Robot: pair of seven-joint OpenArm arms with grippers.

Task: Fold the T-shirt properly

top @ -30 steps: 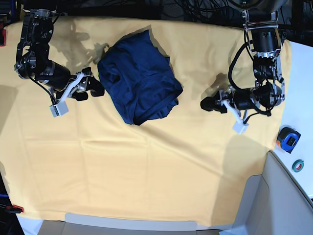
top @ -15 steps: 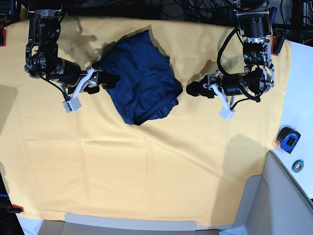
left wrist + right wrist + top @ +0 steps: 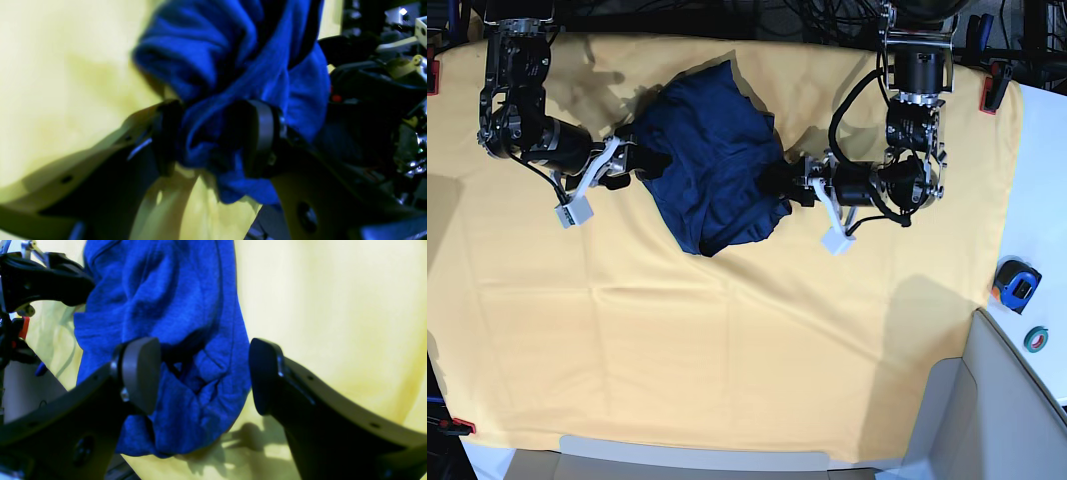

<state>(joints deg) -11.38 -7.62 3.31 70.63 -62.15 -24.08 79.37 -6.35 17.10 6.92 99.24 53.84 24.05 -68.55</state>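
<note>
The T-shirt (image 3: pixel 717 150) lies crumpled in a dark navy heap on the yellow cloth (image 3: pixel 727 330), at the back middle. My left gripper (image 3: pixel 779 185) is at its right edge. In the left wrist view the left gripper (image 3: pixel 213 136) stands open astride a bunched fold of the T-shirt (image 3: pixel 233 50), which fills the gap. My right gripper (image 3: pixel 655 165) is at the heap's left edge. In the right wrist view the right gripper (image 3: pixel 203 373) is open, its fingers wide apart, over the T-shirt (image 3: pixel 166 290), with bare cloth showing beside one finger.
The yellow cloth covers most of the table. On the white surface at the right lie a blue and orange tape measure (image 3: pixel 1017 282) and a green tape roll (image 3: pixel 1036 338). A grey box (image 3: pixel 987 420) stands at the front right. A red clamp (image 3: pixel 992 85) holds the cloth's back right edge.
My left arm has swung in from the right until its gripper reached the T-shirt's right edge. My right gripper moved onto the left edge, then stayed. The heap has barely shifted.
</note>
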